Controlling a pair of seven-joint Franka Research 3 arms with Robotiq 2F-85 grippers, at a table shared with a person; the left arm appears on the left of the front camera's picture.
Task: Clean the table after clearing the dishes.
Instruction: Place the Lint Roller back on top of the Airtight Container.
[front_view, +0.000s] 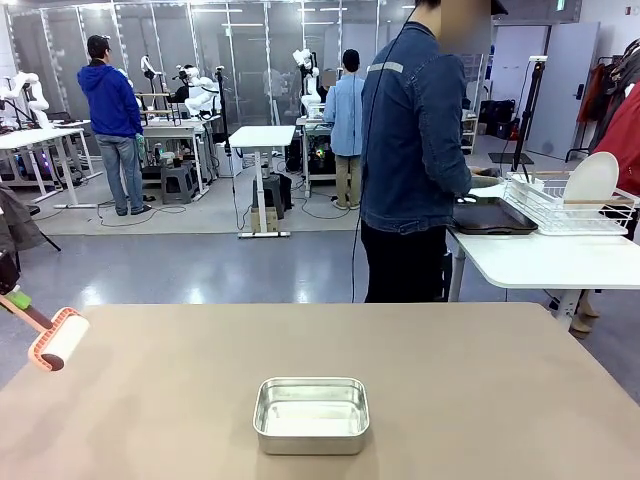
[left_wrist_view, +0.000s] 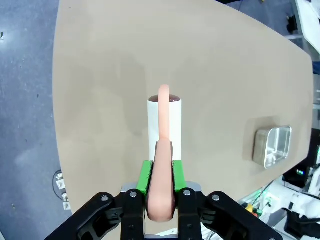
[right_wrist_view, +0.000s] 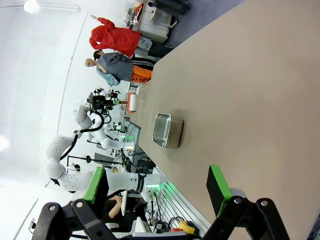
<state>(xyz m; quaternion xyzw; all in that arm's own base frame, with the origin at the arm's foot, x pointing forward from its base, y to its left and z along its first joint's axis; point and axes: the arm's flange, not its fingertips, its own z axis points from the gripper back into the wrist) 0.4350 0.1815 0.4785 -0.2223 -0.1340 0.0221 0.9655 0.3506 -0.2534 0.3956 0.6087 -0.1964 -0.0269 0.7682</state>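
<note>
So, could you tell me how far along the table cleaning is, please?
Clearing looks done: the table carries no plates, and a plate stands in the side rack. In hand: the left gripper holds a lint roller above the tabletop. Left: rolling, with the steel pan in the way.

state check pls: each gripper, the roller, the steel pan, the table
left gripper: shut on lint roller handle
lint roller: held above table, not clearly touching
right gripper: open, empty
steel pan: upright on table, looks empty
table: dishes cleared; pan left on it
</note>
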